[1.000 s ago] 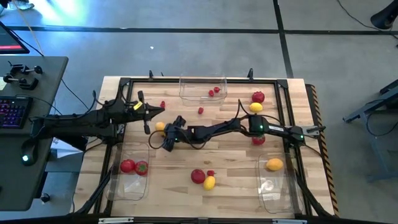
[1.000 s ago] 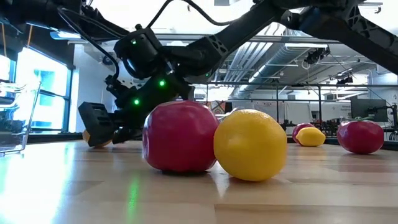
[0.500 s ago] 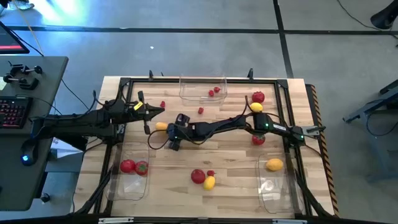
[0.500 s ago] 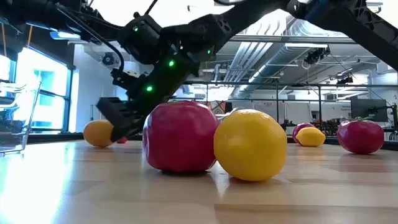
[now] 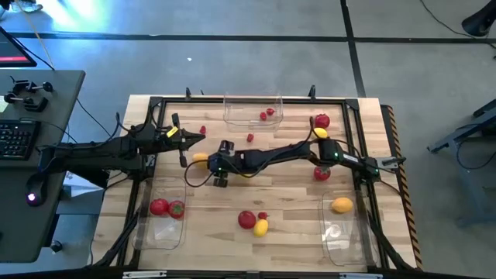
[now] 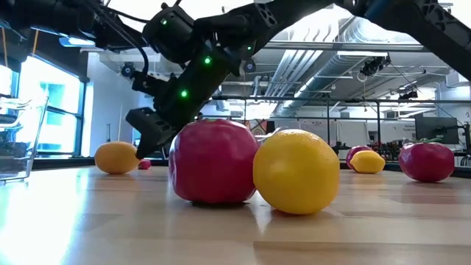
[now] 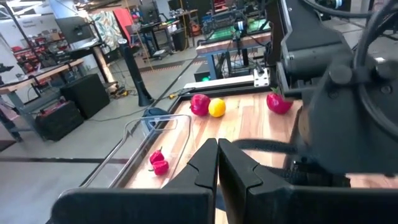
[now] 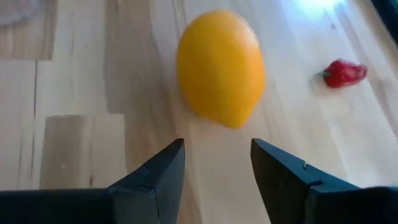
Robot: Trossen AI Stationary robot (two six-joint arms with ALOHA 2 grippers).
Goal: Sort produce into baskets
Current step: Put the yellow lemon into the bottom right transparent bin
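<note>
A yellow lemon (image 5: 200, 157) lies on the table left of centre; it also shows in the right wrist view (image 8: 221, 65) and the low view (image 6: 116, 157). My right gripper (image 5: 211, 163) reaches across from the right, open and empty, with its fingertips (image 8: 214, 146) just short of the lemon and above the table (image 6: 143, 140). My left gripper (image 5: 200, 138) hovers shut and empty (image 7: 217, 152) just beyond the lemon. Three clear bins hold produce: the far bin (image 5: 252, 108) red berries, the near left bin (image 5: 163, 221) two tomatoes, the near right bin (image 5: 341, 229) an orange lemon.
Loose on the table are a tomato (image 5: 322, 121) and lemon (image 5: 318, 133) at the far right, a tomato (image 5: 322, 174) under my right arm, a tomato (image 5: 246, 219), berry and lemon (image 5: 261, 227) near the front, and berries (image 5: 250, 138) near the far bin. A black frame (image 5: 155, 105) rims the table.
My right gripper has risen off the table and drawn back from the yellow lemon toward the table's right and far side. The lemon, which it partly hid before, now lies in plain view on the table in about the same place.
</note>
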